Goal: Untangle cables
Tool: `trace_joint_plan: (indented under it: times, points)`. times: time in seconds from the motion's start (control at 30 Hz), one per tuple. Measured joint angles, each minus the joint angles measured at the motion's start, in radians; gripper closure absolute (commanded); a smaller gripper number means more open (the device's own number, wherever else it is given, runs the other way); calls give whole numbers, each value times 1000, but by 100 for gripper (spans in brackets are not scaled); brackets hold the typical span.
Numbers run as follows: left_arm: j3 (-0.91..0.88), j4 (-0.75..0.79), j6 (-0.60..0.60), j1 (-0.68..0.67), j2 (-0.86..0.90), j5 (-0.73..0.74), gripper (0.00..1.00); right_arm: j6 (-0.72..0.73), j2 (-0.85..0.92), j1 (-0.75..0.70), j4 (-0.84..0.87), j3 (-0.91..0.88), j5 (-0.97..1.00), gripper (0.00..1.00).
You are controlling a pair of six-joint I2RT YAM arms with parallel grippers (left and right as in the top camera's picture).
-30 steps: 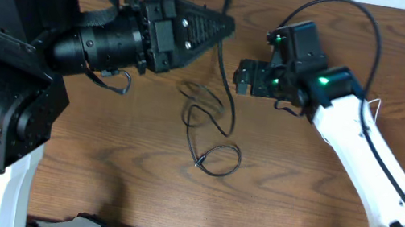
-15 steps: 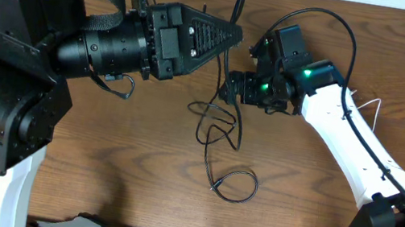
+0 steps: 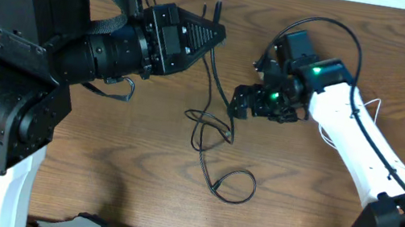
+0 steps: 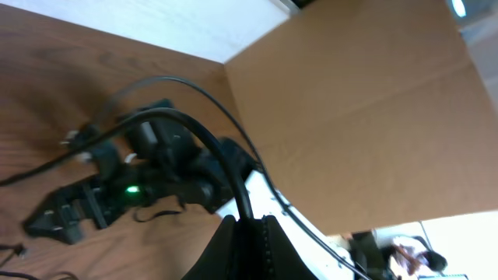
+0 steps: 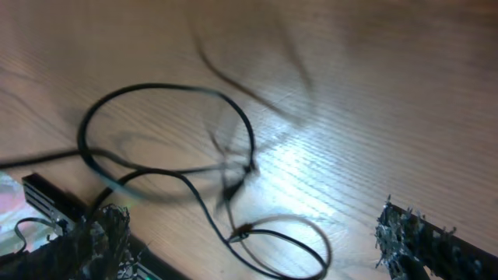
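Step in hand, by judgement: drawing one strand up and clear of the snarl so that the crossings can be opened. The left hand (image 3: 217,31) is closed on a black cable (image 3: 217,75). Its wrist view shows the fingers pinched tight with the cord arcing out from between them. From that grip one short end stands up past the fingers, and the rest runs down across the desk (image 3: 97,162) to a small tangle (image 3: 212,127) of crossed turns at the middle. From there it runs on to an end loop (image 3: 233,185) lying flat nearer the front edge. The right hand (image 3: 238,103) is spread wide and holds nothing. It sits just beside the tangle on its right, and its wrist view looks down on the crossed turns between the two fingers. A thin white cord can be made out beside the right arm. The work appears to be in its early part, as the turns are not yet separated. The next move calls for the right hand to close on one turn only, at the tangle, and draw it away from the left's grip. Risk: catching two strands at once, which would tighten the crossing.
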Motion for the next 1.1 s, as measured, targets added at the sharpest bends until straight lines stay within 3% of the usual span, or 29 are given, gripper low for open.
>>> trace_joint_plan:
  times: [0.3,0.63,0.67,0.8,0.83,1.1]
  points:
    - [0,34,-1,0,0,-18,93,-115,-44,37,49,-19,5,1]
    - [0,36,-37,0,0,29,92,-130,-44,115,132,-47,51,1]
    - [0,36,-39,0,0,29,93,-131,-44,117,135,-54,69,6]
    - [0,35,-46,0,0,30,93,-155,-44,124,171,-95,103,47]
    - [0,36,-47,0,0,30,92,-157,-44,124,174,-100,105,52]
    - [0,36,-47,0,0,33,93,-168,-44,126,212,-125,121,57]
